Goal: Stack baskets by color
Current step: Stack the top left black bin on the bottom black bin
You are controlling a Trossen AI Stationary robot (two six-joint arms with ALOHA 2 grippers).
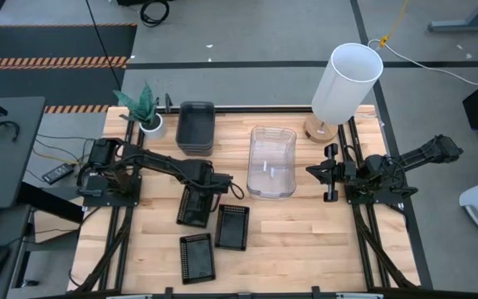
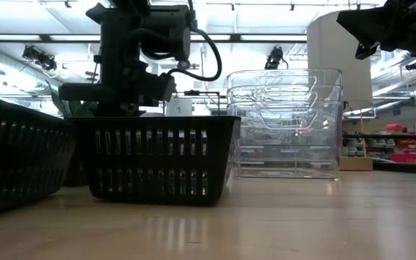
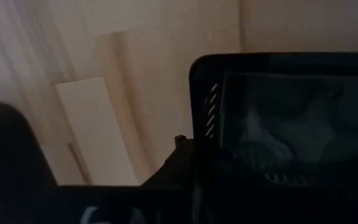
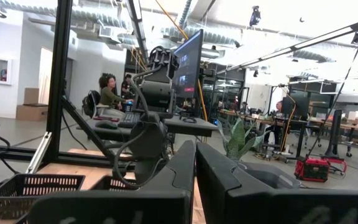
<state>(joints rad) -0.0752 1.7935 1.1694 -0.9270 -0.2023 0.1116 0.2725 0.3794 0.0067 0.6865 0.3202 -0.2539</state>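
Three small black slotted baskets stand on the wooden table near its front. My left gripper (image 1: 208,184) points down, shut on the far end of the farthest one (image 1: 193,212), which rests flat on its bottom (image 2: 157,198). The other two (image 1: 232,226) (image 1: 196,256) lie closer to the front edge. A stack of smoky-grey baskets (image 1: 196,129) sits at the back. A stack of clear baskets (image 1: 271,162) stands in the middle. My right gripper (image 1: 329,173) waits shut, raised at the right, clear of everything. My left gripper comes from above, pointing down, onto the rim of the black basket's far end wall (image 1: 202,192). The slotted wall (image 3: 199,124) runs up between the fingers in the wrist view. Which finger is inside is too dark to tell. The basket stands level on the table.
A white cylindrical lamp (image 1: 344,83) stands at the back right and a small potted plant (image 1: 143,108) at the back left. Bare wood lies in front of the clear stack and toward the right front corner.
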